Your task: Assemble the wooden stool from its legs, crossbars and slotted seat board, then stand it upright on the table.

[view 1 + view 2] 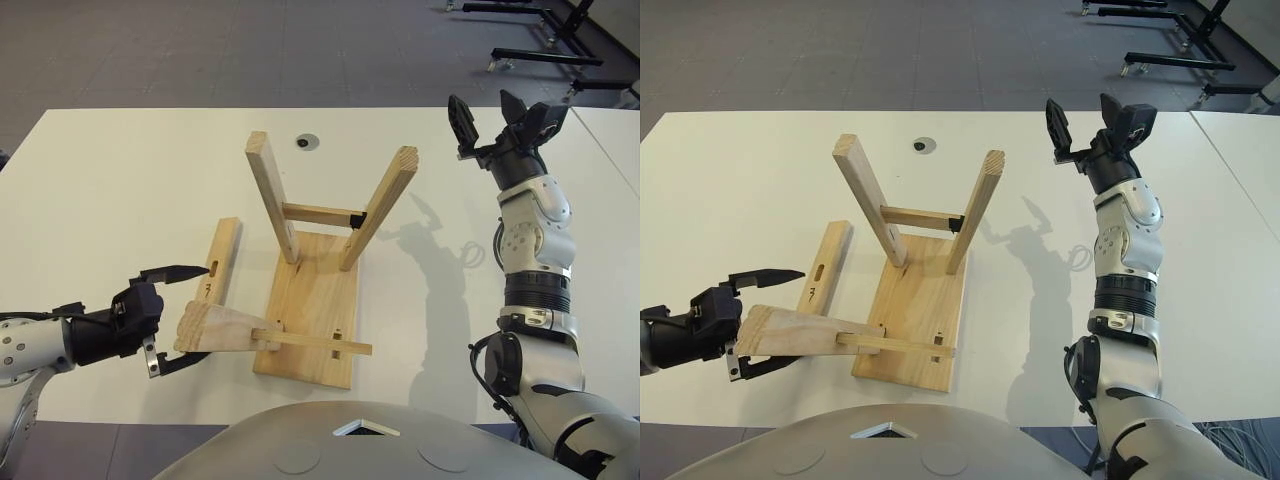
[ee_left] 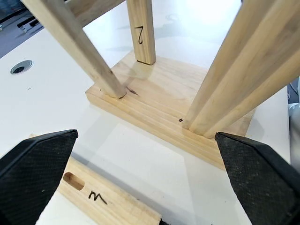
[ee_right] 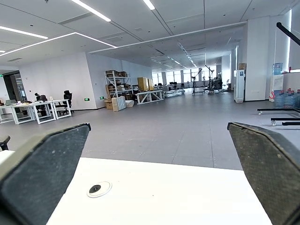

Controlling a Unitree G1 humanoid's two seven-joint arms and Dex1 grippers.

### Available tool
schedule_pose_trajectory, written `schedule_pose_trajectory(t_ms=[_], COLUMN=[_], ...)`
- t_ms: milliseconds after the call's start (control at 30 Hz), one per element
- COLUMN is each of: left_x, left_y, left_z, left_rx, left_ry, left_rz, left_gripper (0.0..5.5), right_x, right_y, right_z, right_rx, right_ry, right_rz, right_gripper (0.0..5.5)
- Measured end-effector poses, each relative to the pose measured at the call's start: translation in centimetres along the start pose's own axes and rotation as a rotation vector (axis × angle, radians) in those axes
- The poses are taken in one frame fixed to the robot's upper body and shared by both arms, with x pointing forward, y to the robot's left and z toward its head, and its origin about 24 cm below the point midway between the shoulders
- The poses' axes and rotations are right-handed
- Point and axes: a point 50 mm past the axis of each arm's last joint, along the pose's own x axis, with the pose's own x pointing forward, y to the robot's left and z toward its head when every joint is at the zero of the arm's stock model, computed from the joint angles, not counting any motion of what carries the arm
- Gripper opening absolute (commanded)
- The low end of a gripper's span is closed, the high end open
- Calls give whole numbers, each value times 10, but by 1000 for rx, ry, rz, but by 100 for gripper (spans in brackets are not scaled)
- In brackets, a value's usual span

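Observation:
The slotted seat board [image 1: 318,290] lies flat on the white table [image 1: 120,190]. Two legs [image 1: 270,190] [image 1: 382,205] stand up from its far end, joined by a crossbar [image 1: 318,213]. A third leg [image 1: 222,330] stands up at the board's near left edge, and its crossbar [image 1: 315,344] reaches across the board. My left gripper [image 1: 205,312] is open, its fingers beside that leg. A loose slotted leg [image 1: 222,258] [image 2: 110,202] lies flat beside the board. My right gripper [image 1: 488,115] is raised over the far right of the table, open and empty.
A round cable hole [image 1: 306,141] sits in the table behind the standing legs. The shadow of a cable loop [image 1: 470,250] lies near the right arm. Dark metal frames [image 1: 545,55] stand on the floor beyond the table's far edge.

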Motion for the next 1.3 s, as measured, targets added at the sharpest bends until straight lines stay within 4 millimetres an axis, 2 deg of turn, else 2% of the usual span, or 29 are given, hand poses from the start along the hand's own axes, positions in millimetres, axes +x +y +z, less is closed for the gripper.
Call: schedule_pose_trajectory(t_ms=[100, 200, 300, 400, 600, 700, 900, 1300], left_x=[-6, -8, -4, 5, 28, 36, 41, 42], left_y=[10, 28, 31, 25, 15, 10, 4, 14], left_z=[-10, -23, -37, -44, -45, -54, -62, -84], left_rx=[-22, -77, -152, -193, -379, -470, -481, -539], left_ry=[61, 138, 177, 233, 236, 304, 380, 251], left_rz=[105, 298, 393, 433, 475, 500, 490, 564], left_gripper=[539, 539, 539, 539, 539, 539, 438, 260], right_x=[0, -4, -8, -11, -28, -37, -40, -44], right_y=[0, 0, 1, 3, 9, 14, 19, 23], right_z=[0, -1, -5, -5, -15, -21, -20, -22], right_rx=[-1, -3, 4, 2, 18, 28, 27, 28], right_ry=[-5, -3, 4, 0, 40, 53, 51, 56], right_rz=[-7, -17, -26, -36, -59, -72, -85, -94], right_gripper=[540, 540, 540, 540, 540, 540, 540, 540])
